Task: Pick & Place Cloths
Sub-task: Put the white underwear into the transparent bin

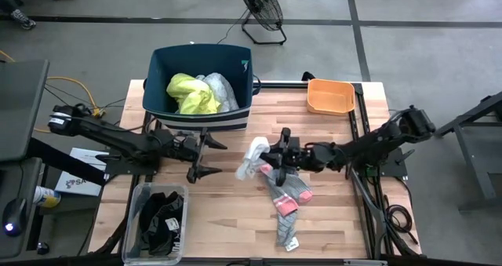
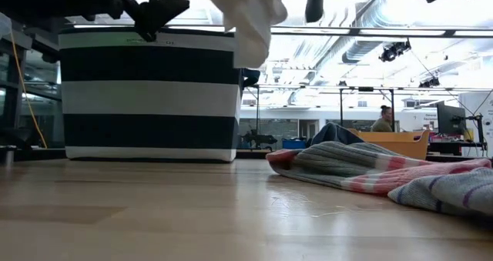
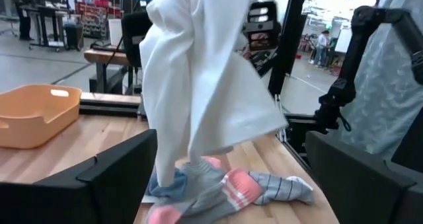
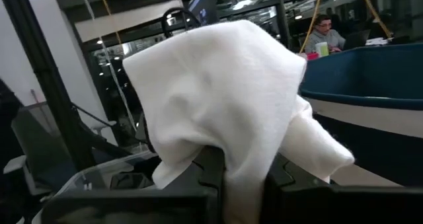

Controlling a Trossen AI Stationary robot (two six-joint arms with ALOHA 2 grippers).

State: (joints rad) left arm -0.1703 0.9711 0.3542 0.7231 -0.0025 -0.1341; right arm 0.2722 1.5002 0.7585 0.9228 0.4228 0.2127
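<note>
Right gripper (image 1: 265,161): closed on a white cloth (image 1: 252,158); held clear above the table (image 1: 329,227), centre of the board; the cloth hangs down from the fingers, long axis vertical.
Left gripper (image 1: 210,158): jaws spread wide, nothing between them; beside the bin's near wall, pointing toward the hanging cloth; close to it but apart.
Key relation: the dark-blue bin (image 1: 235,117) lies beyond and leftward of the held cloth, near but not beneath it; the right arm carries the load, so the drop looks to be a short move up-table over the bin's rim; the left gripper stands between cloth and bin corner, so a handover is also possible; cannot tell which.
Socks (image 1: 284,195): grey with pink toes, flat on the wood just below the right gripper; a striped piece (image 1: 287,236) trails toward the near edge; both unlifted.
Bin contents: neon-yellow garment (image 1: 191,94) and a pale grey-white piece (image 1: 221,89) beside it.
Clear box (image 1: 140,227): near-left corner; dark patterned fabric (image 1: 161,219) inside.
Orange tray (image 1: 329,96): far-right; looks bare.
</note>
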